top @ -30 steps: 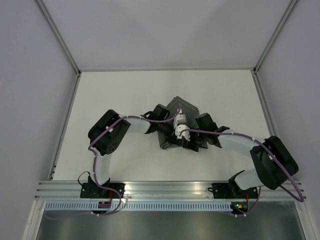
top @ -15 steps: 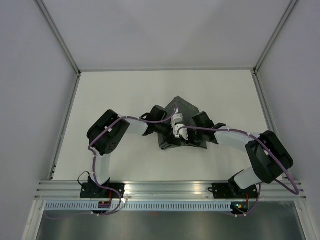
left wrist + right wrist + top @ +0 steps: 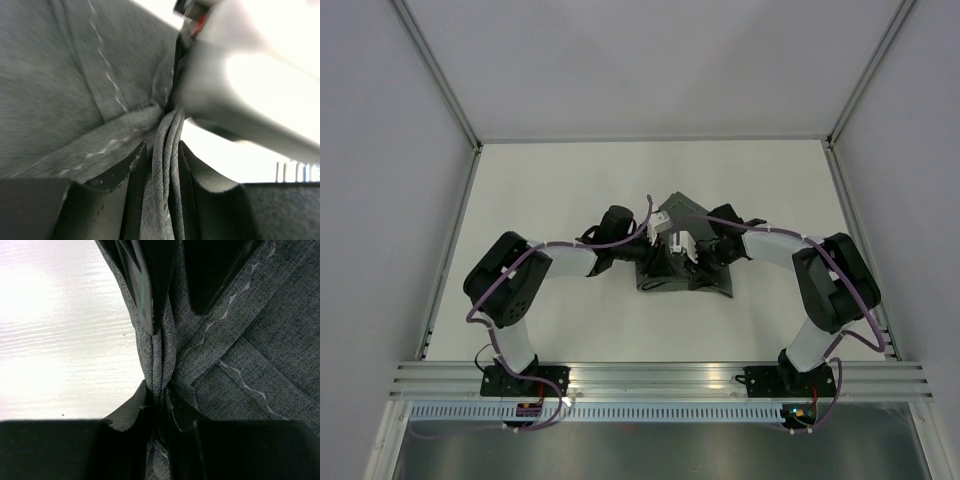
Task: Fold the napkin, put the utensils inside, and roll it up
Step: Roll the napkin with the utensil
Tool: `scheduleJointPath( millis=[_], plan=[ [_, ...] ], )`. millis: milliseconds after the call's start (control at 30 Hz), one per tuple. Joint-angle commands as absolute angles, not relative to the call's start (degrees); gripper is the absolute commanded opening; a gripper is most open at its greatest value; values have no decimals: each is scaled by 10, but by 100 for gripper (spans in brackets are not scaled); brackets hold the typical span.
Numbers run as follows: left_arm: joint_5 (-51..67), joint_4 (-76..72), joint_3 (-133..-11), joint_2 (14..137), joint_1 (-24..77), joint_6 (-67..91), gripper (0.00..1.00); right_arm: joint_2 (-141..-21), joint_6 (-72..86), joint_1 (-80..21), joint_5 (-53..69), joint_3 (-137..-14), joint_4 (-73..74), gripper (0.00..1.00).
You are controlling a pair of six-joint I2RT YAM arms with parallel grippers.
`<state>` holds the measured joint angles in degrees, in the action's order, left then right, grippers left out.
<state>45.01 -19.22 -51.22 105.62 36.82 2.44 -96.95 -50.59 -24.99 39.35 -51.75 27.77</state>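
Folding napkin [image 3: 686,208], frame centre | right gripper [image 3: 157,392] pinching fold | left gripper [image 3: 161,146] narrow around fold, grip unclear | next: lay fold flat

Reaching in low from both sides of the napkin [image 3: 682,210], left arm from its left, right arm from its right, elbows bent, wrists meeting over its middle. Pinching a raised fold of it tight with the right gripper [image 3: 157,390]. Straddling that fold with the left gripper [image 3: 161,145], fingers slightly parted, hold unclear.
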Motion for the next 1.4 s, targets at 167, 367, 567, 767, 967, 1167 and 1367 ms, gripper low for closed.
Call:
scheduleJointPath(
  millis=[167, 367, 567, 767, 967, 1167, 1367],
  plan=[
    [266, -377, -401, 887, 388, 33, 40, -1085, -576, -214, 430, -586, 450, 7],
    [114, -404, -343, 838, 475, -89, 41, -1155, -610, -199, 447, -655, 543, 7],
    [3, -417, -322, 848, 566, -187, 45, -1212, -609, -191, 446, -714, 597, 6],
    [-70, -407, -352, 923, 642, -304, 49, -1261, -606, -188, 445, -755, 645, 5],
    [-91, -409, -374, 990, 677, -378, 55, -1282, -592, -178, 438, -772, 653, 4],
    [-81, -409, -381, 1012, 683, -406, 57, -1288, -591, -165, 431, -773, 652, 3],
    [-63, -369, -408, 1045, 690, -426, 57, -1297, -592, -156, 427, -773, 650, 3]
  ],
)
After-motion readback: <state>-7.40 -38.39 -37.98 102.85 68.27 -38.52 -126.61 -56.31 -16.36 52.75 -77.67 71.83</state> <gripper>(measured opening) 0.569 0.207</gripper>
